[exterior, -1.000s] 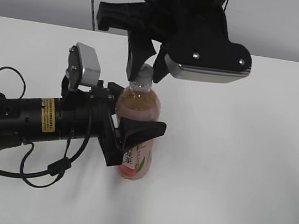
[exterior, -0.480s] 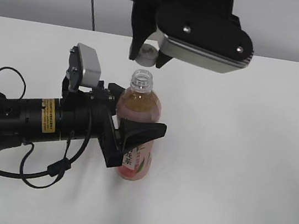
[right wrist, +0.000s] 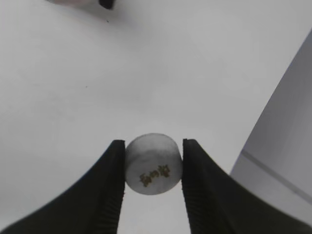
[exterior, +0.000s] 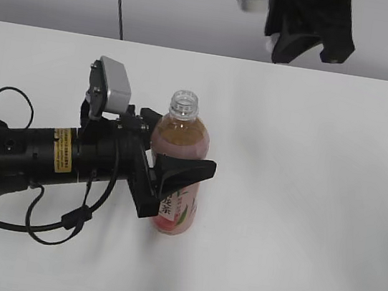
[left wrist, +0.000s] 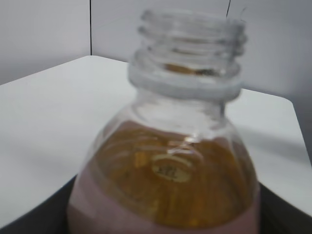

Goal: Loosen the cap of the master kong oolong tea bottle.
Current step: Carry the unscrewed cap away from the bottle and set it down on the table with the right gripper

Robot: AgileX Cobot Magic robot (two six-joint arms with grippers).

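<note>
Right hand (right wrist: 153, 168) carried cap (right wrist: 153, 170) farther away

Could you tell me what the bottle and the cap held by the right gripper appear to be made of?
The bottle looks like clear, glossy plastic: amber tea shows through the wall, and the bare threaded neck is see-through with moulded ridges. The cap looks like matte white opaque plastic with a small printed mark; its exact plastic cannot be told.

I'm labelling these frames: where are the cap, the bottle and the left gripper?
cap (right wrist: 154, 165): right wrist view, its printed top face.
bottle (exterior: 179, 135): exterior view, its tea-filled shoulder.
left gripper (exterior: 179, 176): exterior view, at the bottle's label.
</note>
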